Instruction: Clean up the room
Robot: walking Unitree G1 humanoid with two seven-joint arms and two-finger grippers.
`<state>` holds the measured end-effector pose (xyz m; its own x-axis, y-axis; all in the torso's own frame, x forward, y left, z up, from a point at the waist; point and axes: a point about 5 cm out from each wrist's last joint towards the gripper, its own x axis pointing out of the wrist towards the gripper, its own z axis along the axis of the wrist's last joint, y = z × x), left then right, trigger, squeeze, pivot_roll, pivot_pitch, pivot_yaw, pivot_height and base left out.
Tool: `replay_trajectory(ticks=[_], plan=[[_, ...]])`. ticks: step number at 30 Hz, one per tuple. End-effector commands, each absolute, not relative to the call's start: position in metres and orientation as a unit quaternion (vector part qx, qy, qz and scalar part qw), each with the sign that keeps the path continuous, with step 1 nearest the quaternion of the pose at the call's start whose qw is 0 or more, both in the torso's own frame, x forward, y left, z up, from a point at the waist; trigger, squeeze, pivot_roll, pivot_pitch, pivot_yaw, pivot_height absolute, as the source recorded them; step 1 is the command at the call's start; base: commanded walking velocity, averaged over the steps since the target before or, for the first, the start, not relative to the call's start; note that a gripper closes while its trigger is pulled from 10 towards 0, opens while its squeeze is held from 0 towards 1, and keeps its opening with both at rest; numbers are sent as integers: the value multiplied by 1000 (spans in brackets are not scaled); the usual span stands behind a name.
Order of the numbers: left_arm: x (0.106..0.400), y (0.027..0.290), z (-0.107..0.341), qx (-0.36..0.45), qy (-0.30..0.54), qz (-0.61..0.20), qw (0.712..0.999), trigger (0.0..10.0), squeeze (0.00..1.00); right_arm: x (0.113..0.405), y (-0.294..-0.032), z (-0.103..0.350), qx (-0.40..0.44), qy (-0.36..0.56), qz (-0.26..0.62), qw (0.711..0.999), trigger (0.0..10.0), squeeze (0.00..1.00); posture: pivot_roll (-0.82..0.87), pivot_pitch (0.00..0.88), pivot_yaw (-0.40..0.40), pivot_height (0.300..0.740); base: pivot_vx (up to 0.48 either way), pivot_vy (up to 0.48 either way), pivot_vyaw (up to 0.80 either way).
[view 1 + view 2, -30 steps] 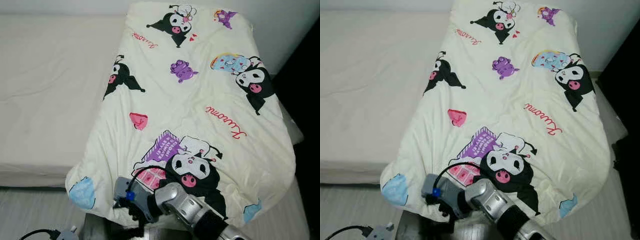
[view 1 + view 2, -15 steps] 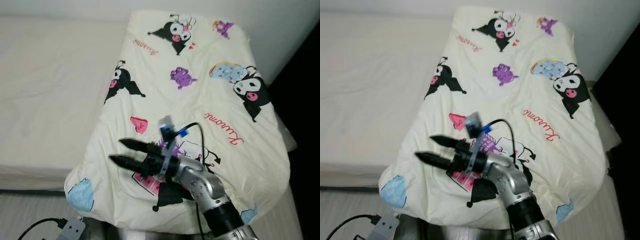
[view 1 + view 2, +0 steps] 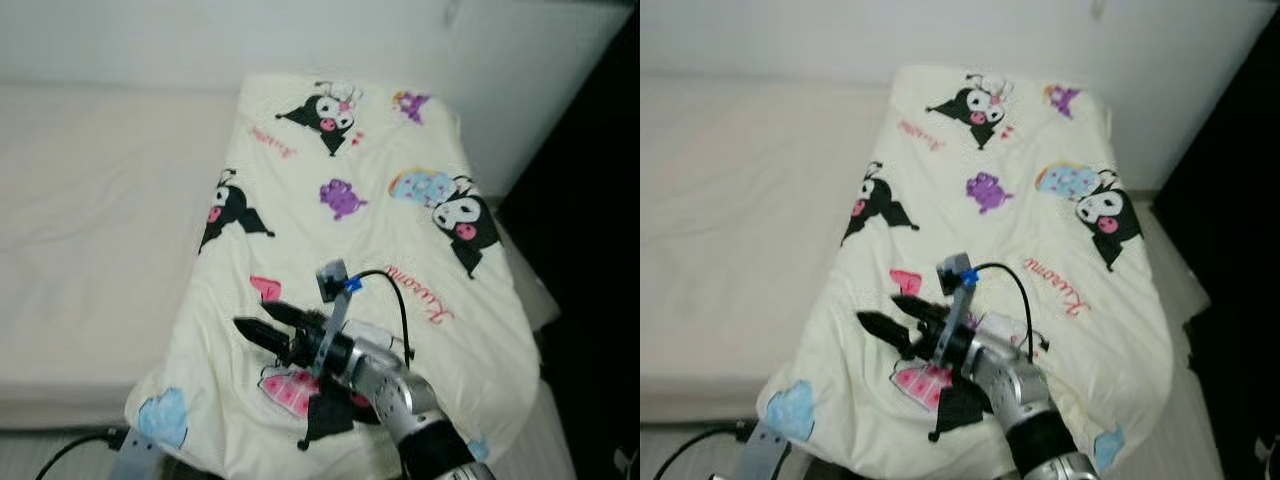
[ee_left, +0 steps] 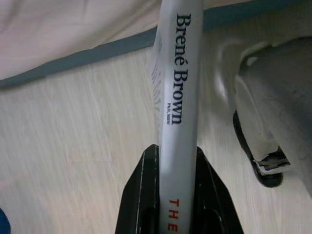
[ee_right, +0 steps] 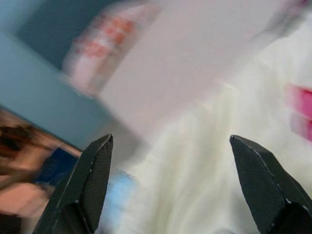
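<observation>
Above the near end of the cartoon-print quilt (image 3: 380, 230), your right gripper (image 3: 262, 327) hovered with its two black fingers spread wide and nothing between them. That quilt lay over the right part of the white mattress (image 3: 90, 220), reaching the wall. At about bed height, your left gripper (image 4: 176, 165) was clamped on the spine of a white book (image 4: 179, 87) marked "Brené Brown", over pale wood flooring (image 4: 73, 146).

Cream cartoon-print quilt (image 3: 370, 230); seemingly white-spined book (image 4: 178, 97)
</observation>
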<state>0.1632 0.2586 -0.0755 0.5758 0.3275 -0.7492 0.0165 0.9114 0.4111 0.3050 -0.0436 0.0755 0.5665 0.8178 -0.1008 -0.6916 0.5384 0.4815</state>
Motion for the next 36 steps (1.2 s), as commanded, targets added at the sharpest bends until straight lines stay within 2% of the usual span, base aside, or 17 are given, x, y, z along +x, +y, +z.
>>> replay_trajectory(ticks=[1,3,9,18,23,27,36], plan=[[138,256,-87,169,494,98,847,10000,0,300,-58,49,168,205,383,885,10000,0,-57,91,-47,651,0,0,0],[126,256,-92,160,514,101,837,10000,0,297,-68,35,151,226,357,893,10000,0,-60,88,-44,661,0,0,0],[112,257,-96,145,538,103,824,10000,0,290,-78,20,123,249,336,900,10000,0,-61,87,-37,681,0,0,0],[110,258,-97,133,544,103,822,10000,0,288,-79,9,92,259,321,906,10000,0,-56,87,-38,721,0,0,0],[110,257,-97,118,550,103,820,10000,0,284,-85,0,66,275,311,908,10000,0,-58,84,-39,740,0,-436,0],[109,256,-98,112,552,103,820,10000,0,274,-95,-15,-12,306,293,906,10000,0,-56,80,-42,740,0,-480,0],[109,253,-99,104,554,102,819,10000,0,253,-107,-38,-69,359,288,885,10000,0,-51,77,-51,740,0,-480,544]])
